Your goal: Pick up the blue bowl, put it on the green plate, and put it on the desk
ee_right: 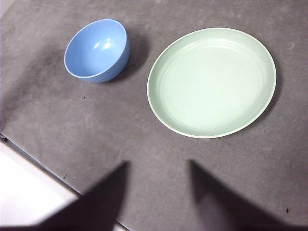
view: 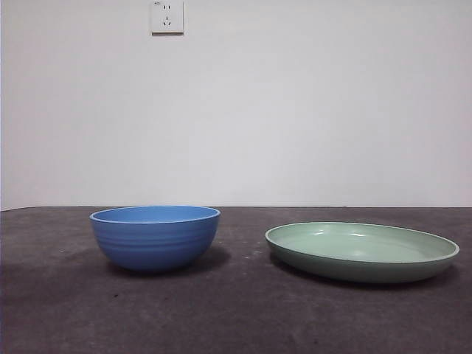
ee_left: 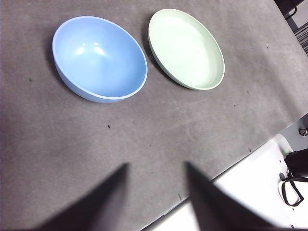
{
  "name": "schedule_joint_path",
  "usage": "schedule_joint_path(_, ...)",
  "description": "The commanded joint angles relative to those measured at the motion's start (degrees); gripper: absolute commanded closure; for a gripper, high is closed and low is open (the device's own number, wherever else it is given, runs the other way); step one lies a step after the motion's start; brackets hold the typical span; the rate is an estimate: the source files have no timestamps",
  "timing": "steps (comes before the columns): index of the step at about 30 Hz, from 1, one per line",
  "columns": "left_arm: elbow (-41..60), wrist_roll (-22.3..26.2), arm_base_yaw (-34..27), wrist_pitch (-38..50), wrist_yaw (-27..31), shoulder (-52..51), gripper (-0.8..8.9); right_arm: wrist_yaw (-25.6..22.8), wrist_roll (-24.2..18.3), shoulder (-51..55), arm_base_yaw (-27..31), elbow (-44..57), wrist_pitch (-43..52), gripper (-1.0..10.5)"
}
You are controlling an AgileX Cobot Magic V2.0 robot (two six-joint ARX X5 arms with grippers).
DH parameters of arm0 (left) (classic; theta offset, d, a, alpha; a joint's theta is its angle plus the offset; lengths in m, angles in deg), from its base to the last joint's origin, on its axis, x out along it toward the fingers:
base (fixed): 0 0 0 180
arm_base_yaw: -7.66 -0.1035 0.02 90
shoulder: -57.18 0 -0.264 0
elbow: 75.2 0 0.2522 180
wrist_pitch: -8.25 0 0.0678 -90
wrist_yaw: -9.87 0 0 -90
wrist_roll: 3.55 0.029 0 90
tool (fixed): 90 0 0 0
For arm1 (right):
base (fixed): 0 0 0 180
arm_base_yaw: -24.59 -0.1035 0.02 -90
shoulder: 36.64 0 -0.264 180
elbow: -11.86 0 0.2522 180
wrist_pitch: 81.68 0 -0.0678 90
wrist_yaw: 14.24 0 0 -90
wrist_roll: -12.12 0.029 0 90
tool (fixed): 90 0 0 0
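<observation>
The blue bowl (view: 155, 236) stands upright and empty on the desk (view: 236, 310), left of the green plate (view: 361, 251). The plate lies flat and empty to its right, a short gap between them. Both show in the left wrist view, bowl (ee_left: 98, 57) and plate (ee_left: 185, 48), and in the right wrist view, bowl (ee_right: 97, 49) and plate (ee_right: 211, 82). My left gripper (ee_left: 156, 168) is open and empty, high above the desk's near edge. My right gripper (ee_right: 159, 166) is open and empty, also high, nearer the plate. Neither arm shows in the front view.
A white wall with a socket (view: 167, 16) stands behind the desk. The desk's edge (ee_left: 226, 168) runs near the left gripper, with white floor and black cables (ee_left: 291, 185) beyond. The desk's edge (ee_right: 43, 166) also shows in the right wrist view.
</observation>
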Motion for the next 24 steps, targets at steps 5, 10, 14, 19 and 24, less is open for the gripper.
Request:
schedule_joint_path(5,-1.18,0.92,0.13,1.29,-0.50,0.28,3.79,0.09,-0.17,-0.24,-0.33,-1.07,0.68,5.7)
schedule_joint_path(10,-1.18,-0.72,0.13,2.36,-0.22,0.66,3.80,0.07,-0.17,-0.24,-0.33,-1.07,0.66,5.7)
schedule_joint_path(14,-1.22,-3.50,0.28,5.35,1.09,2.23,3.80,0.07,-0.17,-0.26,-0.33,-1.07,0.68,5.7)
schedule_joint_path(19,-3.13,-5.81,2.32,9.33,3.98,7.21,3.80,0.07,-0.17,-0.26,-0.33,-1.07,0.94,5.7)
schedule_joint_path(24,-8.37,-6.03,6.86,10.21,11.17,15.67,3.82,0.07,-0.15,-0.26,-0.33,-1.07,1.07,5.7)
